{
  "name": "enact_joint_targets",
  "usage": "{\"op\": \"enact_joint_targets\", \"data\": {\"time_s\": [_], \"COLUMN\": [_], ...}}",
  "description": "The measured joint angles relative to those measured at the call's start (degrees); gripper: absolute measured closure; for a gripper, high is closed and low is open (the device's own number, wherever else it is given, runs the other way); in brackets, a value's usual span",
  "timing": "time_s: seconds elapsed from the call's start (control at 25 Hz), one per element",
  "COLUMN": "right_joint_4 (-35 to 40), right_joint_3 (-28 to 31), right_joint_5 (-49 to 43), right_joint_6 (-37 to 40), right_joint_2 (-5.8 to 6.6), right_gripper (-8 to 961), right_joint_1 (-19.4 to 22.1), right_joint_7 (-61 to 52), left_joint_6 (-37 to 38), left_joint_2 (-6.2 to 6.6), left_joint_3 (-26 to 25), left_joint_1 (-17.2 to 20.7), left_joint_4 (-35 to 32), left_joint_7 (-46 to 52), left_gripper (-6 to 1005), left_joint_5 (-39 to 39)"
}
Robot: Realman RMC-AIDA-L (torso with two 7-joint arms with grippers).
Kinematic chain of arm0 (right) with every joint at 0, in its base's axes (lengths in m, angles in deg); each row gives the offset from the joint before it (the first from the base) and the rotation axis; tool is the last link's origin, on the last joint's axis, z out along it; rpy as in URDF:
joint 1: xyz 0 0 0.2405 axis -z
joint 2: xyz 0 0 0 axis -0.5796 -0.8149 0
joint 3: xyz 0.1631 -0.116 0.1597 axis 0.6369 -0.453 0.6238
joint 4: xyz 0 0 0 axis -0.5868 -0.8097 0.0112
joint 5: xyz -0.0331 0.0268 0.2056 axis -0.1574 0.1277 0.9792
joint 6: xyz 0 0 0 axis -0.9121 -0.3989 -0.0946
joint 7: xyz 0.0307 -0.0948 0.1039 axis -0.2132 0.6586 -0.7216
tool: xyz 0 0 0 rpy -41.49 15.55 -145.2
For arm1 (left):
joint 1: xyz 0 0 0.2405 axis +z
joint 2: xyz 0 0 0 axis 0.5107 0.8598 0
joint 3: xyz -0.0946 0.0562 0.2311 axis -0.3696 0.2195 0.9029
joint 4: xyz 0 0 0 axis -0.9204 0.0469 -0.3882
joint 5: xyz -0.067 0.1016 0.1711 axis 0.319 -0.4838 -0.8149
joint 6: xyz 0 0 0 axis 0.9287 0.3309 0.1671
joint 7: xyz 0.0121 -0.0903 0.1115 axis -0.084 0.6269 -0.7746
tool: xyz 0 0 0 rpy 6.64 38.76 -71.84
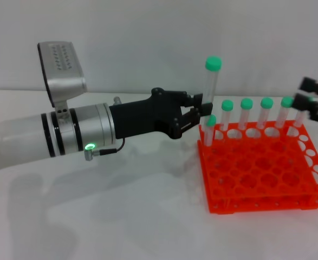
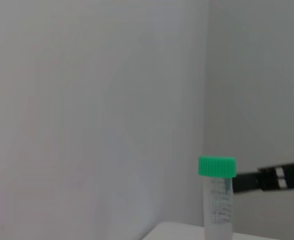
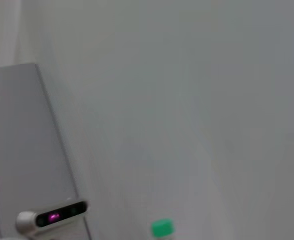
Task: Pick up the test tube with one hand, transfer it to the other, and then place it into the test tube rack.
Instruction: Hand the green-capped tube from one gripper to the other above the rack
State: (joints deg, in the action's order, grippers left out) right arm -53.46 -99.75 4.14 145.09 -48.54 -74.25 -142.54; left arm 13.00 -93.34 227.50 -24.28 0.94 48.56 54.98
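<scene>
My left gripper (image 1: 204,111), black on a white and silver arm, is shut on the test tube (image 1: 211,82). It holds the tube upright by its lower part, green cap up, just above the back left corner of the orange test tube rack (image 1: 261,176). The left wrist view shows the test tube (image 2: 217,200) with the right gripper's black finger (image 2: 279,180) beyond it. My right gripper (image 1: 307,93) hangs at the far right, over the rack's back right corner, its fingers apart and holding nothing. The tube's green cap (image 3: 162,228) shows low in the right wrist view.
Several green-capped tubes (image 1: 246,111) stand in the rack's back row, and one (image 1: 211,127) stands at its left edge. Many holes toward the front are free. The left arm's wrist camera (image 3: 51,217) shows in the right wrist view. White table lies left of and before the rack.
</scene>
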Motion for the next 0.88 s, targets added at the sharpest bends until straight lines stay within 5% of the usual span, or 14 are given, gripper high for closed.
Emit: {"op": "enact_joint_targets", "data": {"time_s": [0.4,0.88], "right_joint_4": [4.3,7.5], "right_joint_3": [0.4,1.1], "right_joint_5": [-1.4,-2.7], "right_joint_6": [-10.1,-16.1], "right_joint_2": [-5.32,-6.1], "right_gripper": [137,177], "right_joint_1": [-2.4,-4.4], "right_joint_7": [4.0,4.1], "left_joint_6": [-6.1,-7.6], "left_joint_2": [-0.09,-0.2], "left_joint_3": [0.0,0.0], "left_joint_1": [-0.6,-1.2], "left_joint_4": [-2.8,-5.8], "left_joint_7": [-0.4,-1.5], "left_gripper": [785,782], "left_joint_5": [2.6,2.0]}}
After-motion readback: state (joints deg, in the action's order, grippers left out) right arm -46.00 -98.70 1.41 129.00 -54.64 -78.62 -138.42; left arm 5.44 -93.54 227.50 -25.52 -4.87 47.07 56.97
